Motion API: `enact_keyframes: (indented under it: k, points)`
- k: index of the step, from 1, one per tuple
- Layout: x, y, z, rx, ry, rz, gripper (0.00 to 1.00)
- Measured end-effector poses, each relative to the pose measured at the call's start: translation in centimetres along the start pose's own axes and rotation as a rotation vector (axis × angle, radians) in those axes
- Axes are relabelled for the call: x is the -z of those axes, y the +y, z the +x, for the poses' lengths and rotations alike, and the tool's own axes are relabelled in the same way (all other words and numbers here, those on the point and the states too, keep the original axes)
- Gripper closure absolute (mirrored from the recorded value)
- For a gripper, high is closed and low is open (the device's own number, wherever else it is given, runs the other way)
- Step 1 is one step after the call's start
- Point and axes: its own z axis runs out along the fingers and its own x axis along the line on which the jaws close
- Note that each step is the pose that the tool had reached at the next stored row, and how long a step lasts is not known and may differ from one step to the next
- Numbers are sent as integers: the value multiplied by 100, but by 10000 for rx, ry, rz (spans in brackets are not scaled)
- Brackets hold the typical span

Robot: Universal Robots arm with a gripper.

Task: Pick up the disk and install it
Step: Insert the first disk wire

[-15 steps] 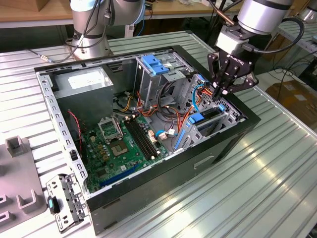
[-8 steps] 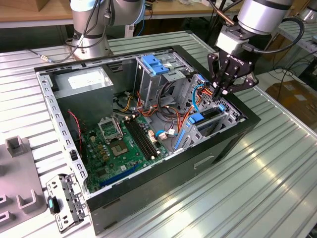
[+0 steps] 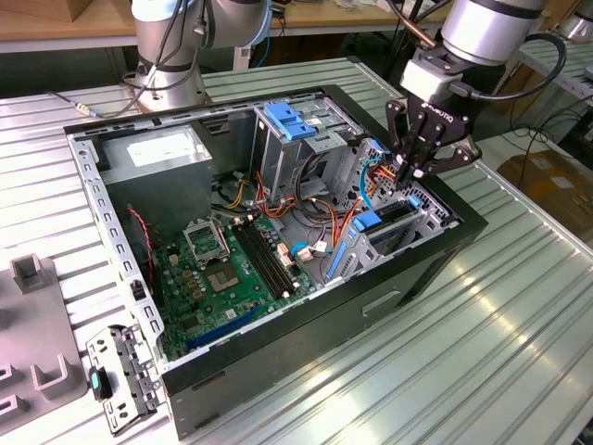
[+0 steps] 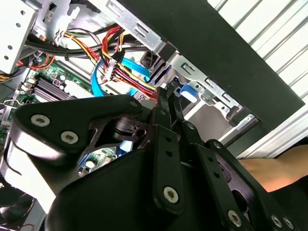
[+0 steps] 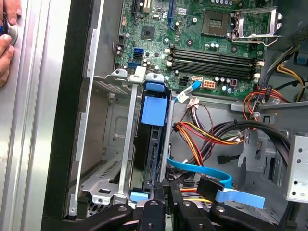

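So the disk (image 5: 155, 144) already sits edge-up in the cage slot at the case (image 3: 435, 255) corner, and the hand (image 3: 414, 173), fingers nearly closed with something thin most likely pinched, hangs right over it, so seating looks like the step underway.

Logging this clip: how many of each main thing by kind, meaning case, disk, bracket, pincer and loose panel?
Computer case: 1
Disk: 1
Blue bracket: 1
Pincer: 1
Loose metal panel: 1
Total: 5
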Motion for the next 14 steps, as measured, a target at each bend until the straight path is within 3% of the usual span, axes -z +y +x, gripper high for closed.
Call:
enact_keyframes:
  k: [14]
  points:
    - [-14,27,13,-149,2,-7,84]
